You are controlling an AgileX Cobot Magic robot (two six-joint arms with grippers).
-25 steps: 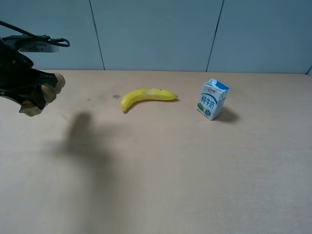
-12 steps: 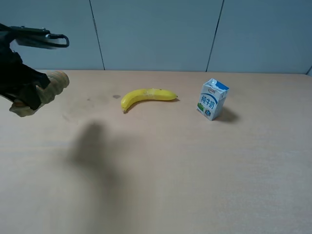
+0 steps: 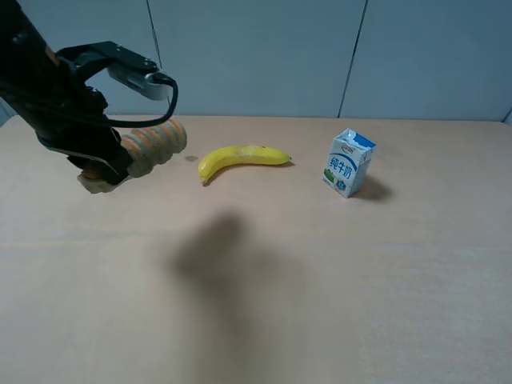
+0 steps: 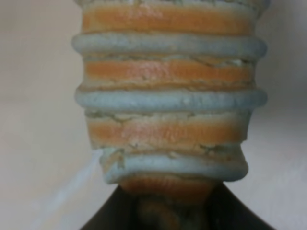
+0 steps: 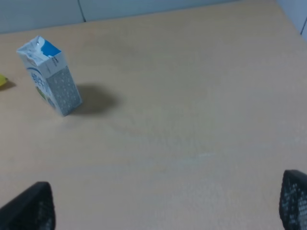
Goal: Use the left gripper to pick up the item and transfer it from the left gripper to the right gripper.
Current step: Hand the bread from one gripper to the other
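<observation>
The item, a ridged tan-orange bread roll (image 3: 152,146), is held in the air by my left gripper (image 3: 110,166), which is shut on its near end, above the table's left side and left of the banana. In the left wrist view the roll (image 4: 168,96) fills the frame, its striped segments pointing away from the dark jaws at its base. My right gripper (image 5: 165,203) is open and empty; only its two dark fingertips (image 5: 29,207) show, wide apart, high over the table's right part. It is out of the exterior high view.
A yellow banana (image 3: 240,158) lies at the table's middle back. A blue-and-white milk carton (image 3: 349,163) stands to its right, also in the right wrist view (image 5: 50,76). The tan table (image 3: 320,280) ends at a grey-blue wall behind.
My left arm has swung right from the left edge toward the banana, carrying the roll with it. Its shadow on the table has moved right too.
</observation>
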